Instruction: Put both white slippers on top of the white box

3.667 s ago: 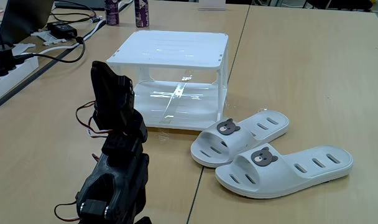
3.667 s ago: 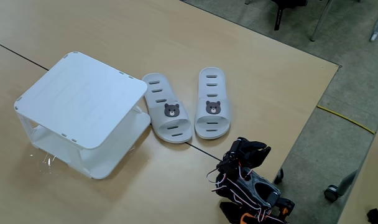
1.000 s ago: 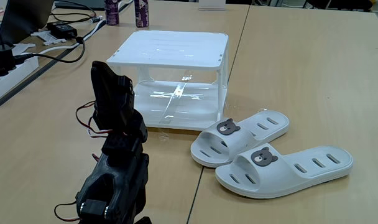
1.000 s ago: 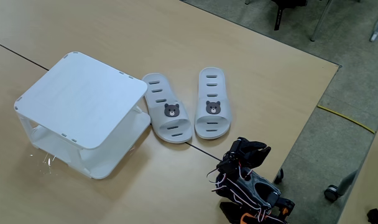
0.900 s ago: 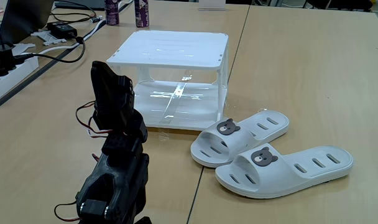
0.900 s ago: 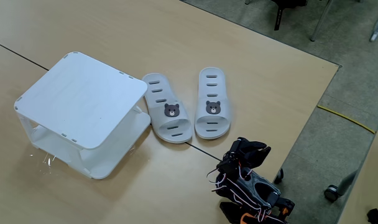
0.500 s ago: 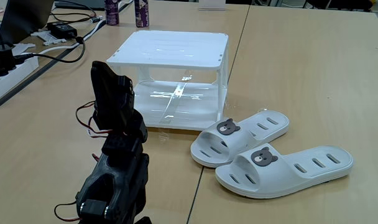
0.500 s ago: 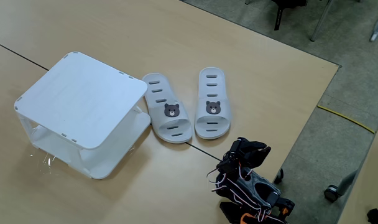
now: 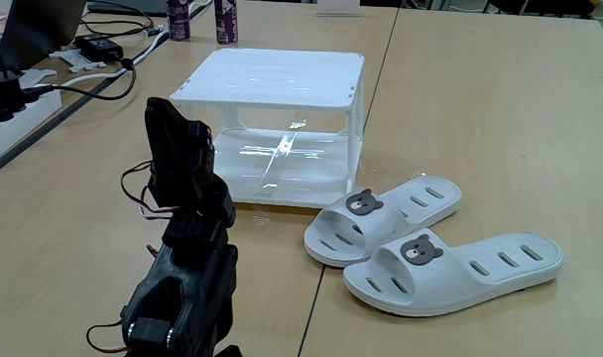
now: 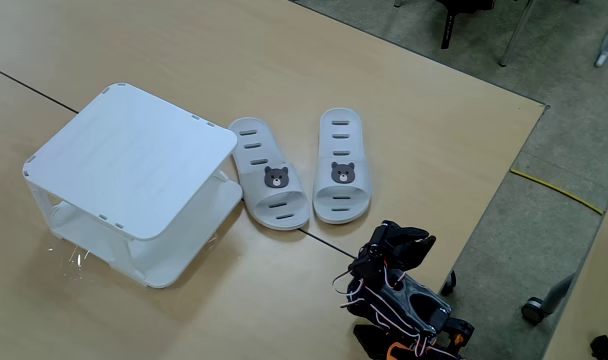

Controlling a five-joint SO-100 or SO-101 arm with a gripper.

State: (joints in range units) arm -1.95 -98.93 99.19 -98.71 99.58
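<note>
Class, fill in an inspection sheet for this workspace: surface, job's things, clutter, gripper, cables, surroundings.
Surface: tan wooden table, seam lines visible.
Job's things: two white slippers side by side on the table; white box beside them, top bare.
Clutter: two dark bottles at the far edge.
Gripper: arm folded; jaws cannot be told.
Cables: black leads, power strip; yellow cable on floor.
Surroundings: grey floor, chair wheels.

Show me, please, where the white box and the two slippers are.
white box (image 9: 272, 74), a fixed view, ribbed top.
slipper nearer the box (image 10: 267, 180), a fixed view, strap by the badge.
other slipper (image 10: 340, 174), a fixed view, strap.
</note>
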